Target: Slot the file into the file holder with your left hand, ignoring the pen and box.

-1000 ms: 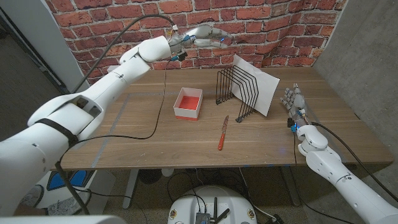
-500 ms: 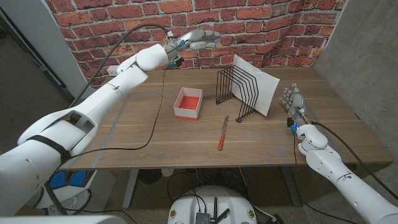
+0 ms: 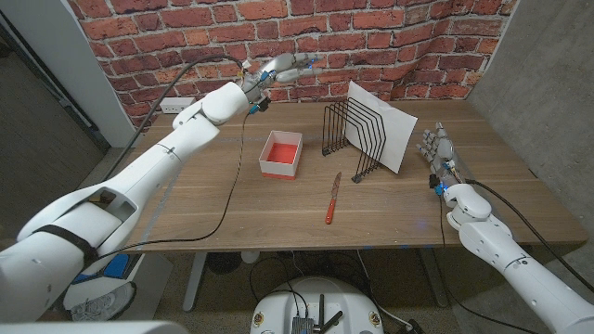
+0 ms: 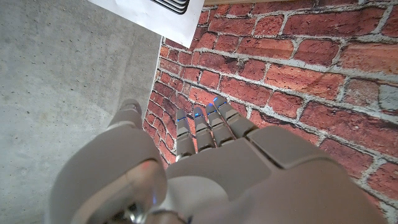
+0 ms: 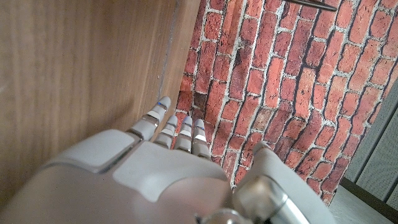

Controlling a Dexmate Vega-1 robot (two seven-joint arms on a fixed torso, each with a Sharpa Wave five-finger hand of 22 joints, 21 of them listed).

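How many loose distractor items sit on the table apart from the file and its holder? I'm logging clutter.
2. The red-lined box sits left of the file holder; the red-handled knife lies in front of the holder, nearer the robot.

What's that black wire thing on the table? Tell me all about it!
It is the file holder, a rack of thin black wire that looks like metal. Its upright loops stand in a row, leaving narrow slots between them. It stands on the wooden table, toward the brick wall, to the right of the red and white box. A white file sits tilted in its right end, leaning on the wires. No hand touches the rack.
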